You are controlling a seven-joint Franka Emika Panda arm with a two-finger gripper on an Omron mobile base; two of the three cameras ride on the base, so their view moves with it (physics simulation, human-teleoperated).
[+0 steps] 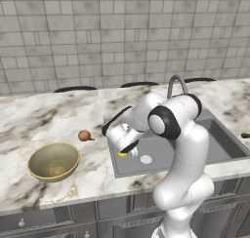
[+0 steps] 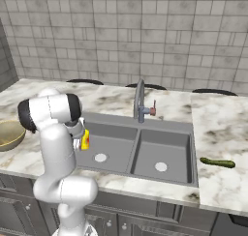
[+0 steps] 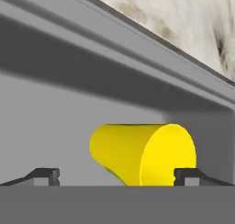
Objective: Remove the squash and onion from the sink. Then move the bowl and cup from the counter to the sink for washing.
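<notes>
A grey tiled wall is rising behind a veined white marble counter in the left base view, and the grey rectangular double-basin sink is sitting recessed in that counter under its curved metal faucet. Left of the sink, the small round reddish-brown onion is resting on the marble, and the wide, shallow olive-gold bowl is sitting nearer the front edge, well apart from the sink. A sliver of the small bright yellow cylindrical cup is showing inside the sink's left basin beneath the white arm's wrist. In the right base view, the slim dark green squash is lying on the counter to the right of the sink, and the yellow cup is appearing within the left basin just beside the arm. In the hand view, the gripper is hanging with its dark tips spread wide to either side of the cup, which is standing upright on the grey basin floor close to the sink wall; nothing is being held. Judging from this, both vegetables are already out of the sink and the cup is already in it, so the bowl seems to be the one thing left to carry over.
</notes>
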